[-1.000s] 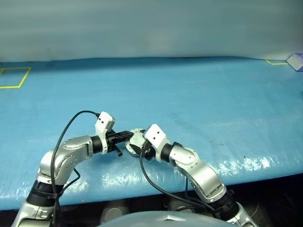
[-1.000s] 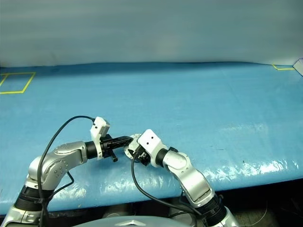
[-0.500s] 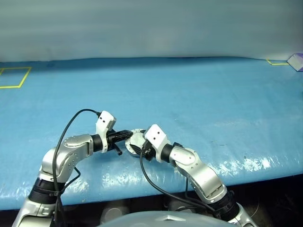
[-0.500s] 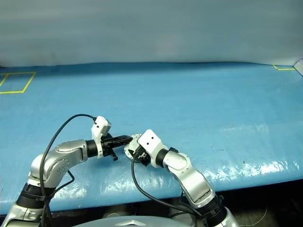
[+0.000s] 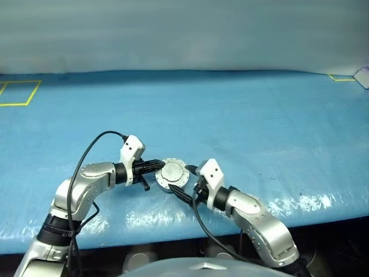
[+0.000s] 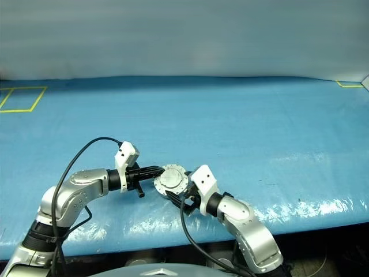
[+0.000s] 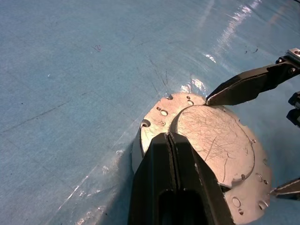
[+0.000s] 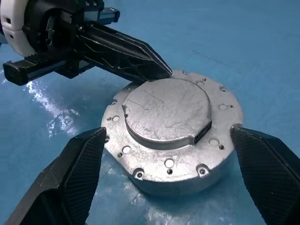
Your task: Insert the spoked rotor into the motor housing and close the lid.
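The motor housing (image 5: 172,175) is a grey puck lying on the blue table, near its front edge. The lid (image 8: 166,108) lies flat on top of it, plain grey face up. The spoked rotor is hidden. My left gripper (image 7: 168,136) is shut, and its tips rest on the lid's flange at the housing's left side. My right gripper (image 8: 167,133) stands open just to the right of the housing, with one finger (image 8: 77,164) on each side of it and not touching it. The right wrist view also has the left gripper's fingers (image 8: 126,54) reaching onto the flange.
A blue cover (image 5: 242,121) spans the table, which drops off just below the arms. A yellow tape square (image 5: 17,93) marks the far left corner. Another tape mark (image 5: 340,77) and a pale object (image 5: 363,75) sit at the far right.
My right gripper has drawn back to the right, away from the housing, and opened wider, uncovering the lid. The left gripper has stayed on the housing's edge.
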